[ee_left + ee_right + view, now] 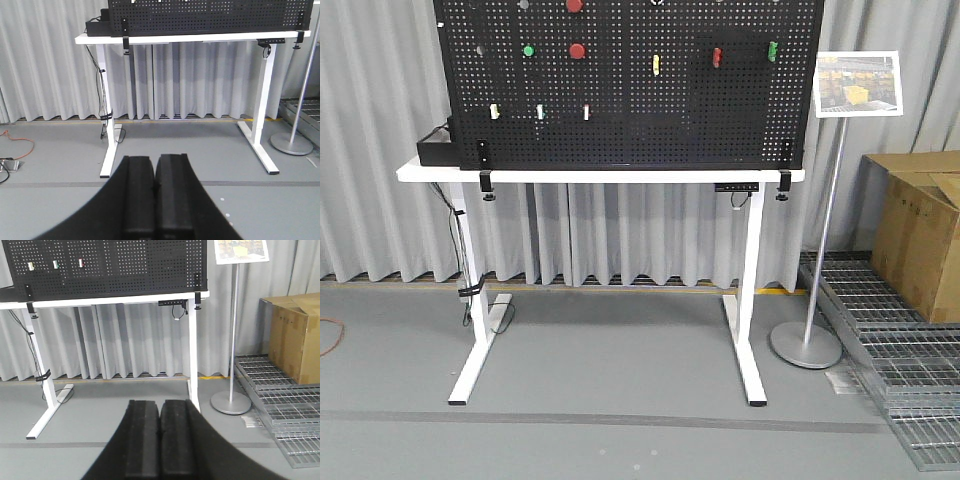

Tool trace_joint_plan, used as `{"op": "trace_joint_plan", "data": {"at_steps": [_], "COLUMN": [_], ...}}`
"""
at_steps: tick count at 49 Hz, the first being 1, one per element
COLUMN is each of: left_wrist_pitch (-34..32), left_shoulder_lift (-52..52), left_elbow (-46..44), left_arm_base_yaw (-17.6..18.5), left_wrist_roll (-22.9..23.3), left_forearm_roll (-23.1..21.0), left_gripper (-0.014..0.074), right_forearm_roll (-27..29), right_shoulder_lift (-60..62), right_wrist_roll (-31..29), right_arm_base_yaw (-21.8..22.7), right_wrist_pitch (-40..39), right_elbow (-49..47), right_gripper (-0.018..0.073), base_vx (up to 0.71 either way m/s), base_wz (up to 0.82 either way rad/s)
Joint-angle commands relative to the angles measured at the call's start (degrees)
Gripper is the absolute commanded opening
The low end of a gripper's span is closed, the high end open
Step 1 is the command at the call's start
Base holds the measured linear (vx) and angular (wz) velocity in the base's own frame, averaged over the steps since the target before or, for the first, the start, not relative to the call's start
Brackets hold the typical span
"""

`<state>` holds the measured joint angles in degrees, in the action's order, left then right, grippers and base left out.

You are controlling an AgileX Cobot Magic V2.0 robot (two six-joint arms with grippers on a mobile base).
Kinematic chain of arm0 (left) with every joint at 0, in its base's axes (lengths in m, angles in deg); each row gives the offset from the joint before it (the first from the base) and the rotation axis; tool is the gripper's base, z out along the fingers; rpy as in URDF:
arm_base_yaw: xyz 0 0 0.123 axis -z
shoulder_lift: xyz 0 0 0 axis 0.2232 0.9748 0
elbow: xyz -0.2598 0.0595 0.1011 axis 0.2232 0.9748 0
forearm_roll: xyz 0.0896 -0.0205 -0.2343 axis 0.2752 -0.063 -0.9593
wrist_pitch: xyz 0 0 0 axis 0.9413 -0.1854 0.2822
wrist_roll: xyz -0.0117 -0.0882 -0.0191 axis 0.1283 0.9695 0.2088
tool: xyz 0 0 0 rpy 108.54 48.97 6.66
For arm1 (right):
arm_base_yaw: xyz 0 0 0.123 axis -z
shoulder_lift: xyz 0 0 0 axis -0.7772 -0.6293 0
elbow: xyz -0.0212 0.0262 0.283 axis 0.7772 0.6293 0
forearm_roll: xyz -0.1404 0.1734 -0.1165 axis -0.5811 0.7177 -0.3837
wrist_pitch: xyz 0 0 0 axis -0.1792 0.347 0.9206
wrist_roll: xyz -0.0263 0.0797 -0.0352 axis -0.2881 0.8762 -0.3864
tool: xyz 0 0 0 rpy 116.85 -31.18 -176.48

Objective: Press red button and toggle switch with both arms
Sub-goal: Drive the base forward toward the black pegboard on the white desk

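A black pegboard point(620, 110) stands on a white table point(440, 173). It carries two red round buttons point(577, 50), one of them at the top edge point(574, 5), a green button point(528, 50), and several small toggle switches point(587, 112). A red switch point(717, 56) sits to the right. My left gripper point(155, 165) is shut and empty, low and far from the board. My right gripper point(160, 407) is shut and empty, also far back. Neither arm shows in the front view.
A sign stand point(807, 340) stands right of the table, with a cardboard box point(920, 235) on metal grating point(900, 350) beyond. A black box point(438, 148) sits on the table's left end. Cables point(470, 290) hang by the left leg. Grey curtains behind.
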<state>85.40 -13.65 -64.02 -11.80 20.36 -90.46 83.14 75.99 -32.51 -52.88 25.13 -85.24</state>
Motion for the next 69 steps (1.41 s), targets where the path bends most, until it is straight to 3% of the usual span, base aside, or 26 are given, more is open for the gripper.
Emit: {"op": "trace_joint_plan", "data": {"at_steps": [1,41,69], "left_wrist_pitch": [-4.9,-4.9,-4.9], "left_shoulder_lift": [-0.9,-0.9,-0.9], "left_elbow": [1.9,1.9,1.9], "left_arm_base_yaw": [0.1,0.1,0.1], "left_wrist_roll": [0.5,0.5,0.5], "left_forearm_roll": [-0.5,-0.5,-0.5], "left_gripper": [0.0002,0.0002,0.0002], "right_forearm_roll": [-0.2,-0.2,-0.2], "right_shoulder_lift": [0.9,0.9,0.9], "right_wrist_roll": [-0.3,-0.3,-0.3], "right_arm_base_yaw": [0.2,0.2,0.2], "right_wrist_pitch": [-4.9,-4.9,-4.9], "right_elbow": [0.6,0.6,0.6], "right_gripper": [0.0000,0.0000,0.0000], "base_vx": [0.00,0.02,0.21], "base_wz": [0.00,0.00,0.07]}}
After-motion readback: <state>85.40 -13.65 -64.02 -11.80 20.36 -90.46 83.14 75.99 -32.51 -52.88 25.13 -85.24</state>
